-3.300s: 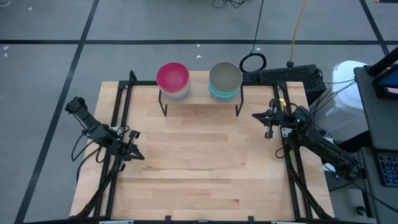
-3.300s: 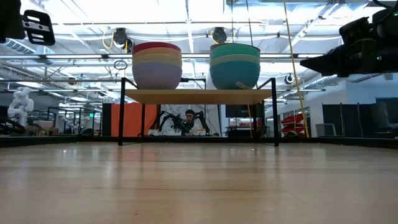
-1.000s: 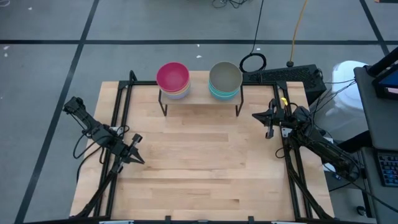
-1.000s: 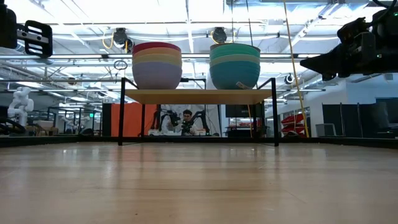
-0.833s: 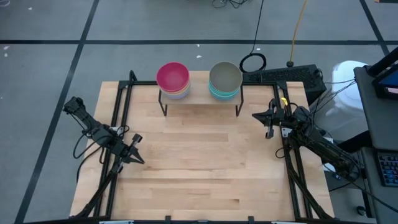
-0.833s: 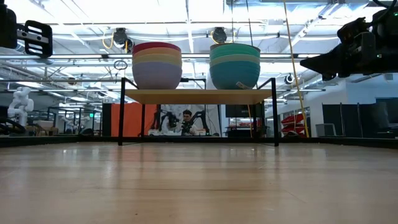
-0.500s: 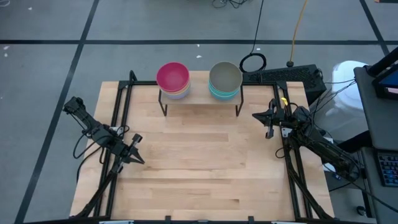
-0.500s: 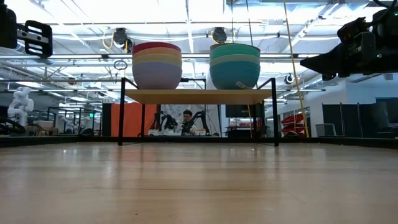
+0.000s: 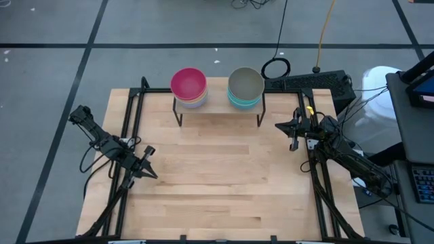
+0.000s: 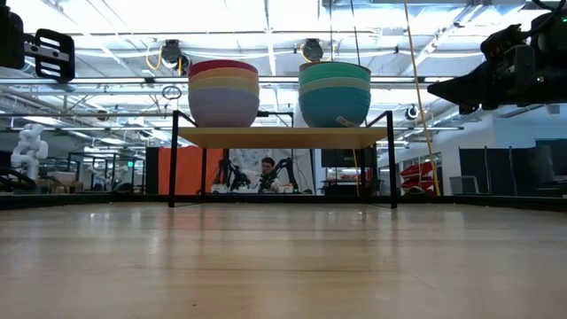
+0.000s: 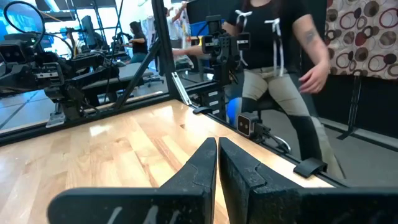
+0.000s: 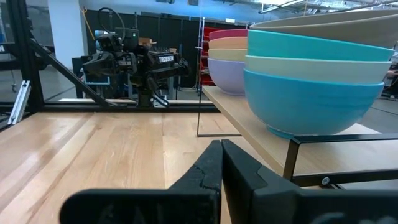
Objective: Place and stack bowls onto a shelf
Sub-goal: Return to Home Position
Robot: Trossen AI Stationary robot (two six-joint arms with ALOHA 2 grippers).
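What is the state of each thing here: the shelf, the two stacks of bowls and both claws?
Shelf: standing level, loaded.
Magenta-topped stack: upright, nested, on the shelf's left part.
Olive-grey-topped stack: upright, nested, on the shelf's right part.
Left claw: shut, empty, well apart from the shelf.
Right claw: shut, empty, beside the shelf's right end.

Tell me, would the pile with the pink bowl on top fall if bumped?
Probably it would slide, not topple: that pile is nested and sits low. It might slip off, since the shelf looks flat and rimless.
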